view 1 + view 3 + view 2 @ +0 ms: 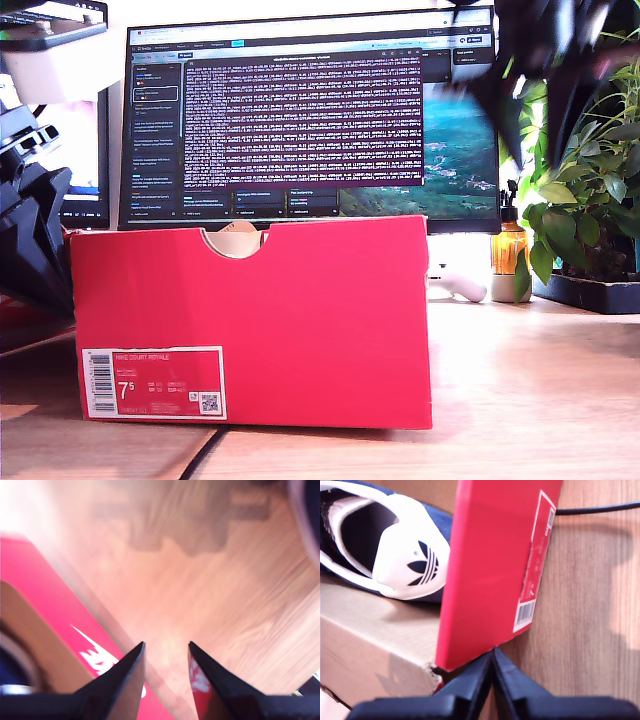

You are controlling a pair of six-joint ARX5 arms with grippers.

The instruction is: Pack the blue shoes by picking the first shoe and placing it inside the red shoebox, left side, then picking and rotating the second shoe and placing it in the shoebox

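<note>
First wrist view: my first gripper (493,655), pressed together and empty, hovers above the red shoebox (490,570) holding one blue shoe (385,545), while my second gripper (166,652) is spread.

You have a light wooden desk (540,400) under everything, brightly lit. Behind it stands a wide monitor (310,120) showing dark text windows. At the exterior view's right sit a leafy potted plant (585,210) and a small amber bottle (509,250).

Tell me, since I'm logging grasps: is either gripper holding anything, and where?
Nothing held: my first gripper is shut and empty; my second gripper is open over the table.
</note>
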